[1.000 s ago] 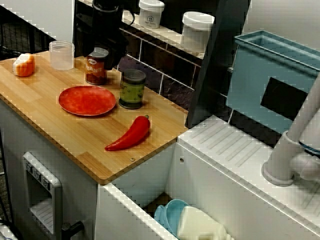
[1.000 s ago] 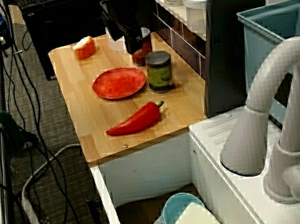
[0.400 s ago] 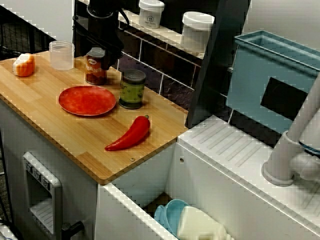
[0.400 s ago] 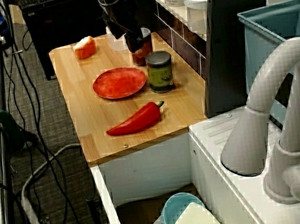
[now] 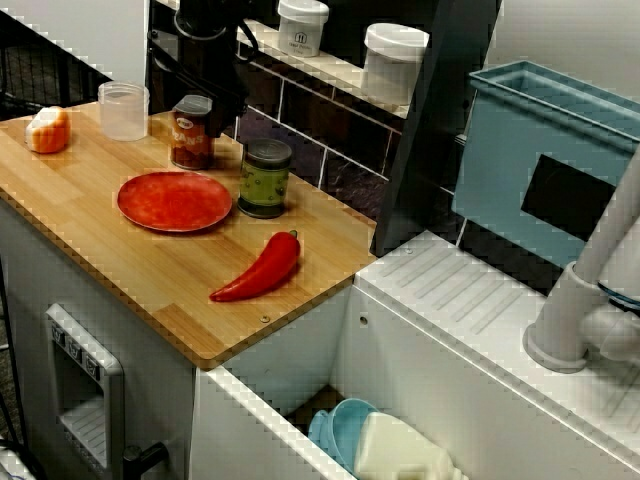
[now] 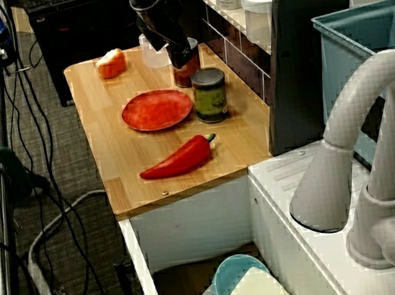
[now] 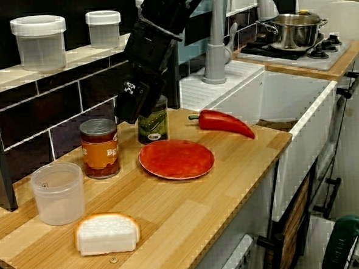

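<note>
- Hand (image 7: pixel 128 113): black, with a small white marking on the casing.
- Orange tin (image 7: pixel 100 149): orange-brown label with pale lettering, grey metal lid.
- Green tin (image 7: pixel 153 126): dark green label with yellowish print.
- Plate (image 7: pixel 176 159): plain red.
- Pepper (image 7: pixel 225 122): glossy red, green stalk.
- Beaker (image 7: pixel 59 193): clear and colourless.
- Bread slice (image 7: pixel 106 233): white face, orange-brown crust.
- Desk (image 7: pixel 196 216): pale wood with a fine straight grain.
- Wall tiles (image 7: pixel 33 126): dark purplish-brown, pale grout.
- Storage jars (image 7: pixel 38 44): translucent white, white lids.
- Bin (image 5: pixel 500 160): teal-blue.
- Bowl (image 5: pixel 340 426): light blue.
</note>
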`<move>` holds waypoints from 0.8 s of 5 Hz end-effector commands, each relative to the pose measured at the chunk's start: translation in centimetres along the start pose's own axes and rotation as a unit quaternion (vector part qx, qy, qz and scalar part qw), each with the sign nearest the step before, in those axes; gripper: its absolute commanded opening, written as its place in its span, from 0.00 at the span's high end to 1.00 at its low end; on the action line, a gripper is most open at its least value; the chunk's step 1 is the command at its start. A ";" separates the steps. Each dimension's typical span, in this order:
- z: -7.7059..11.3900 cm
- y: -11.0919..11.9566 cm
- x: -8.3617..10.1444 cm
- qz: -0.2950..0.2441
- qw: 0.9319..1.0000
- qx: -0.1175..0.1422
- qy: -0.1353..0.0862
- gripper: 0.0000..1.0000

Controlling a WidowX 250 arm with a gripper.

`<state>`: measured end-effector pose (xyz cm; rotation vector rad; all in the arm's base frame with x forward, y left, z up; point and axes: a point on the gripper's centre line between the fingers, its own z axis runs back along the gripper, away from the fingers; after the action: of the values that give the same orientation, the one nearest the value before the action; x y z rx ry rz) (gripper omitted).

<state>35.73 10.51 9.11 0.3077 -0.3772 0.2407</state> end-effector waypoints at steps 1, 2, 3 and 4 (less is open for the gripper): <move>1.8 0.9 1.6 0.024 0.999 -0.001 -0.024 0.00; 2.0 0.3 1.1 0.035 0.999 -0.012 -0.033 0.00; 2.2 -1.0 0.3 0.036 0.999 -0.021 -0.032 0.00; 2.0 -1.9 -0.1 0.028 0.999 -0.027 -0.025 0.00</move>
<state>35.74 7.31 7.50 0.2462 -0.3828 0.2770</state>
